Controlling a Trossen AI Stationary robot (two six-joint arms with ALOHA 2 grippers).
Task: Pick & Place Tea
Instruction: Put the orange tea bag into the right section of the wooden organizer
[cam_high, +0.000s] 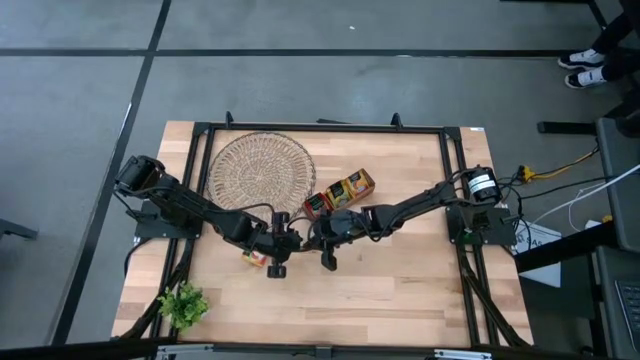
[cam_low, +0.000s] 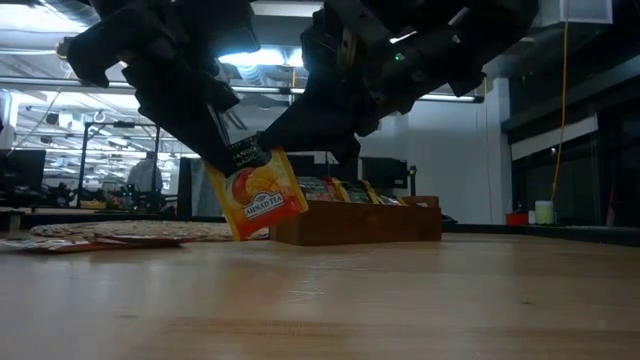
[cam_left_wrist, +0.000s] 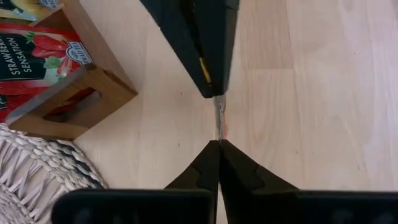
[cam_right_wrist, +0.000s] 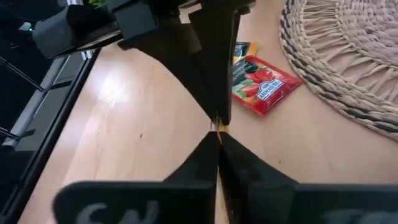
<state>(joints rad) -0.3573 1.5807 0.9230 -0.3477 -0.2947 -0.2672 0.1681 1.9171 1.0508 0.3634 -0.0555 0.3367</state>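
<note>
An orange-yellow tea sachet hangs tilted above the middle of the table, clear of the wood. My left gripper and my right gripper meet tip to tip on it, both shut. In both wrist views the sachet shows only edge-on. A red sachet lies flat on the table beside the wicker dish, partly covering another sachet. The wooden tray holds more sachets. My left gripper pinches the sachet's edge between its two fingers, coming from the table's left. The sachet's upper corner sits at the dark fingers, and its body hangs tilted below, lifted clear. My right gripper pinches the same sachet by its opposite edge, coming from the table's right, facing the left gripper's fingers. Only a sliver of orange shows between the fingertips; which part of the sachet it has is hidden by the fingers.
The wicker dish sits toward the far left and the tray just behind the grippers. A small green plant stands at the near left corner. Bare wood lies toward the near edge and the right.
</note>
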